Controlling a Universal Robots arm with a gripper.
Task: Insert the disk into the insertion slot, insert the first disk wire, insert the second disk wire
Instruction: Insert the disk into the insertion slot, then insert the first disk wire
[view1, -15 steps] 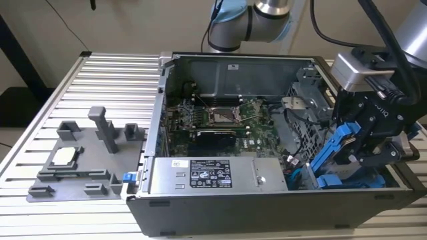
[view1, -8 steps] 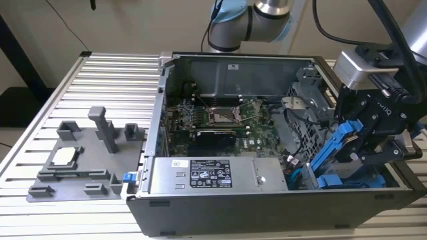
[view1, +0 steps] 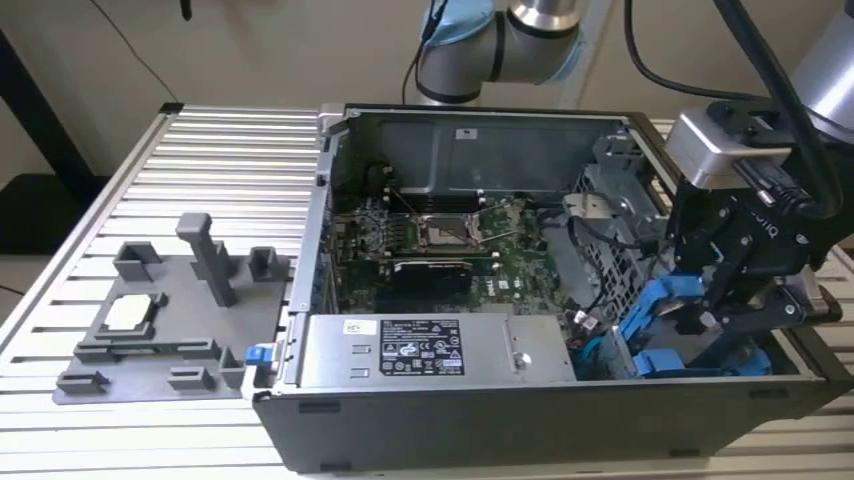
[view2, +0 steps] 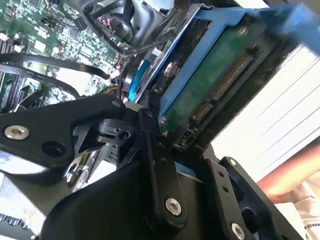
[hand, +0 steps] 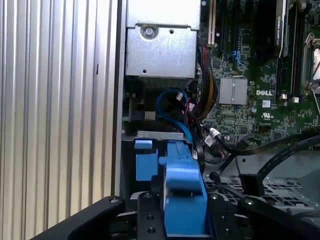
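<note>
Soft even light, case (view1: 534, 425) dim inside, table (view1: 227, 150) bright (nearly white)

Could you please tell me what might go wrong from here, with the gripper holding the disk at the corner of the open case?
1. The disk, clamped in the gripper, looks tilted against the drive cage in the exterior view, so it could jam on a sheet-metal edge.
2. The blue cable and black cables lie loose close to the disk's frame and may snag or get pinched.
</note>
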